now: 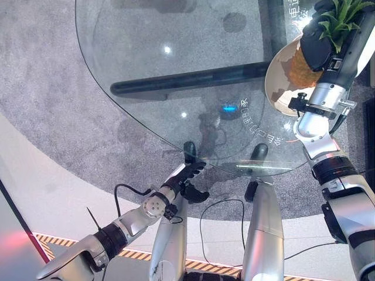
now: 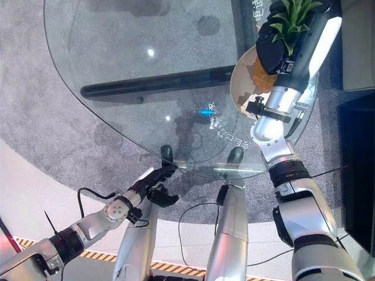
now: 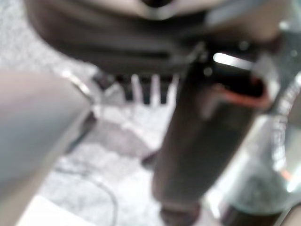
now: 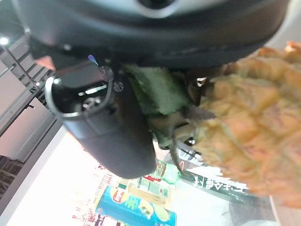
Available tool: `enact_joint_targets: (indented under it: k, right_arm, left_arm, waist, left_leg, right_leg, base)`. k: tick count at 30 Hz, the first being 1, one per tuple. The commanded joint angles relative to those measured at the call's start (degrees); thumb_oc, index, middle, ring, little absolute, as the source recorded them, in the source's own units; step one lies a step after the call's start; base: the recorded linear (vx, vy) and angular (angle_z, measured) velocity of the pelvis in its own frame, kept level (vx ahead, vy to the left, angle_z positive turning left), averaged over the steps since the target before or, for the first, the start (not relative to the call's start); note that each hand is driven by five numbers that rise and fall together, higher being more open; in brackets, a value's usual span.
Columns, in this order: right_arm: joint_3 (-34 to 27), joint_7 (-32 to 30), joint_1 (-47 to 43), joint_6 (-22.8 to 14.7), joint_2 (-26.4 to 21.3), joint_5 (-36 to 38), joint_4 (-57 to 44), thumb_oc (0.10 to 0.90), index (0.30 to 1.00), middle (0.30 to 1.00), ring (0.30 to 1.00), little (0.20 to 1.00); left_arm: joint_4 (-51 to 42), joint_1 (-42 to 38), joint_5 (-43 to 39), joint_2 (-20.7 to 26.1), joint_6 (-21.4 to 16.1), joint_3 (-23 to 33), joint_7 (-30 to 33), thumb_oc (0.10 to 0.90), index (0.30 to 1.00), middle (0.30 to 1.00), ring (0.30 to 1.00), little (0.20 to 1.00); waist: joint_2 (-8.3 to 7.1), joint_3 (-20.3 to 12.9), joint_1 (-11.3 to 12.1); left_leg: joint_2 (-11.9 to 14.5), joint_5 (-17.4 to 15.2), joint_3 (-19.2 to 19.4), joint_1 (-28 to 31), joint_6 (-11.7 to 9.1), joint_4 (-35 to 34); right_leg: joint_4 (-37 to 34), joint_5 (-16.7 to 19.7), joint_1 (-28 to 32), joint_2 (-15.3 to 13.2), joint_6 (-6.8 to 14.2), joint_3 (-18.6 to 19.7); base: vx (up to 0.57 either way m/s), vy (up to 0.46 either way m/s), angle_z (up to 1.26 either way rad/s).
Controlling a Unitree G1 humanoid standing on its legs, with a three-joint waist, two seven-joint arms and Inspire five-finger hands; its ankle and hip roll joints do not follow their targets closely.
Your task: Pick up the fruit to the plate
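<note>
Pineapple first: the orange-yellow, rough-skinned pineapple with a green leafy crown (image 1: 302, 69) sits in our right hand (image 1: 321, 42), whose dark fingers (image 2: 270, 45) are curled round it where fruit meets crown. In the right wrist view the leaves (image 4: 153, 92) are pressed against the palm and the scaly body hangs out past the fingertips. Beneath the fingers, and partly behind the fruit, lies the round cream-coloured plate (image 1: 275, 76), resting on the round clear-glass bench (image 1: 164, 70) near its edge on our right side. We cannot tell whether the fruit's lower end already touches the plate or hangs just above it.

Our left hand (image 1: 190, 178) is low, at the rim of the bench and well apart from the fruit, its fingers loosely curled with nothing between them.

We judge the carry nearly finished, with the release still to come. Our worries from here:
- The hold is near the crown, so the heavy body can swing or slip out past the fingertips.
- Let go while tilted, the fruit may topple and roll off the shallow plate.
- The plate sits close to the rim of the bench, so a hard landing could push it over onto the grey carpet (image 1: 53, 88).
</note>
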Motion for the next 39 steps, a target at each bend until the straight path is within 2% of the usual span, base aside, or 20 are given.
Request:
enact_joint_targets:
  k: [1, 5, 6, 7, 8, 9, 10, 11, 18, 28, 35, 39]
  right_arm:
    - [1.98, 1.28, -1.54, -0.29, -2.97, 0.85, 1.35, 0.100, 0.300, 0.300, 0.300, 0.200]
    - [3.10, 2.46, -0.92, 0.71, -2.92, 1.55, 1.67, 0.100, 0.300, 0.300, 0.300, 0.200]
    - [3.14, 2.49, -0.80, 0.64, -2.90, 1.51, 1.78, 0.141, 0.335, 0.335, 0.335, 0.241]
    - [3.14, 2.49, -0.80, 0.64, -2.90, 1.51, 1.78, 0.141, 0.335, 0.335, 0.335, 0.241]
    - [3.31, 2.81, -0.66, 0.80, -2.82, 1.52, 2.02, 0.251, 0.429, 0.429, 0.429, 0.351]
    - [3.96, 3.17, -0.42, 1.51, -2.50, 1.35, 2.28, 0.520, 0.660, 0.660, 0.660, 0.620]
    - [4.06, 3.29, -0.40, 1.67, -2.50, 1.38, 2.27, 0.578, 0.709, 0.709, 0.709, 0.678]
    - [4.32, 3.66, -0.14, 1.79, -2.55, 1.49, 2.57, 0.800, 0.900, 0.900, 0.900, 0.900]
    - [4.32, 3.25, 1.16, 1.39, -1.95, 2.31, 2.80, 0.800, 0.900, 0.900, 0.900, 0.900]
    - [3.88, 0.95, 2.88, 2.73, -1.80, 0.19, -1.52, 0.800, 0.900, 0.900, 0.900, 0.900]
    - [2.65, -0.60, 4.49, 3.26, -2.27, -1.76, -4.49, 0.800, 0.900, 0.900, 0.900, 0.900]
    - [2.21, -4.25, 5.68, 4.88, -2.96, -6.02, -7.37, 0.800, 0.900, 0.900, 0.900, 0.900]
  left_arm:
    - [-5.45, 2.75, -0.45, -1.77, -3.22, -2.37, 0.89, 0.800, 0.900, 0.900, 0.900, 0.900]
    - [-5.28, 2.32, -0.60, -1.80, -3.10, -2.29, 0.93, 0.800, 0.900, 0.900, 0.900, 0.900]
    - [-5.26, 2.31, -0.63, -1.72, -3.14, -2.29, 0.90, 0.800, 0.900, 0.900, 0.900, 0.900]
    - [-5.26, 2.31, -0.63, -1.72, -3.14, -2.29, 0.90, 0.800, 0.900, 0.900, 0.900, 0.900]
    - [-5.12, 2.26, -0.67, -1.58, -3.26, -2.32, 0.88, 0.800, 0.900, 0.900, 0.900, 0.900]
    - [-4.87, 2.10, -0.67, -1.44, -3.63, -2.30, 0.86, 0.800, 0.900, 0.900, 0.900, 0.900]
    - [-4.89, 2.10, -0.67, -1.38, -3.68, -2.27, 0.83, 0.800, 0.900, 0.900, 0.900, 0.900]
    - [-4.72, 2.07, -0.75, -1.20, -4.15, -2.33, 0.89, 0.800, 0.900, 0.900, 0.900, 0.900]
    - [-4.98, 2.04, -0.31, -1.07, -4.15, -2.36, 1.16, 0.800, 0.900, 0.900, 0.900, 0.900]
    - [-4.89, 2.74, 0.39, -0.77, -4.32, -1.37, 0.86, 0.800, 0.900, 0.900, 0.900, 0.900]
    - [-5.53, 3.48, 0.79, -0.35, -3.37, -0.61, 1.03, 0.800, 0.900, 0.900, 0.900, 0.900]
    - [-5.93, 4.61, 1.18, -0.29, -2.97, 0.01, 1.13, 0.800, 0.900, 0.900, 0.900, 0.900]
  waist:
    - [5.15, -1.41, -0.96]
    - [4.98, -1.41, -1.10]
    - [4.97, -1.41, -1.10]
    - [4.97, -1.41, -1.10]
    - [4.93, -1.41, -1.11]
    - [4.79, -1.41, -1.14]
    - [4.79, -1.41, -1.14]
    - [4.76, -1.41, -1.19]
    - [4.47, -1.41, -1.34]
    - [3.56, -1.41, -1.82]
    - [2.81, -1.41, -2.14]
    - [2.30, -1.41, -2.31]
  left_leg:
    - [-7.64, -6.83, 4.43, -2.08, 3.14, 5.40]
    - [-7.54, -6.63, 4.55, -1.95, 3.00, 5.06]
    - [-7.53, -6.62, 4.54, -1.95, 2.99, 5.05]
    - [-7.53, -6.62, 4.54, -1.95, 2.99, 5.05]
    - [-7.49, -6.58, 4.55, -1.94, 2.95, 5.02]
    - [-7.47, -6.43, 4.59, -1.80, 2.90, 4.78]
    - [-7.45, -6.41, 4.61, -1.77, 2.90, 4.75]
    - [-7.37, -6.35, 4.70, -1.64, 2.87, 4.61]
    - [-7.29, -6.26, 4.81, -0.93, 2.80, 4.02]
    - [-7.12, -6.35, 5.15, 1.04, 2.84, 3.43]
    - [-6.92, -6.73, 5.26, 2.61, 3.00, 3.36]
    - [-6.96, -6.98, 5.27, 3.96, 3.22, 3.26]
  right_leg:
    - [-5.55, 1.38, 0.95, 7.42, -1.07, -4.57]
    - [-5.92, 1.58, 1.19, 7.54, -1.08, -4.56]
    - [-5.93, 1.60, 1.20, 7.53, -1.08, -4.59]
    - [-5.93, 1.60, 1.20, 7.53, -1.08, -4.59]
    - [-5.96, 1.63, 1.24, 7.54, -1.09, -4.61]
    - [-6.20, 1.71, 1.49, 7.68, -1.12, -4.64]
    - [-6.23, 1.70, 1.52, 7.68, -1.13, -4.65]
    - [-6.32, 1.73, 1.68, 7.68, -1.11, -4.68]
    - [-6.82, 1.83, 2.52, 7.88, -1.12, -4.79]
    - [-7.28, 1.78, 4.55, 8.09, -1.07, -4.85]
    - [-7.35, 1.67, 6.12, 8.12, -0.91, -4.91]
    - [-7.46, 1.60, 7.48, 8.13, -0.84, -5.05]
  base:
    - [0.00, 0.000, 0.00]
    - [0.00, 0.000, 0.00]
    - [0.00, 0.000, 0.00]
    - [0.00, 0.000, 0.00]
    - [0.00, 0.000, 0.00]
    - [0.00, 0.000, 0.00]
    - [-0.03, -0.016, 0.00]
    - [0.00, 0.000, 0.00]
    - [0.00, 0.000, 0.00]
    - [0.00, 0.000, 0.00]
    - [0.00, 0.000, 0.00]
    - [0.00, 0.000, 0.00]
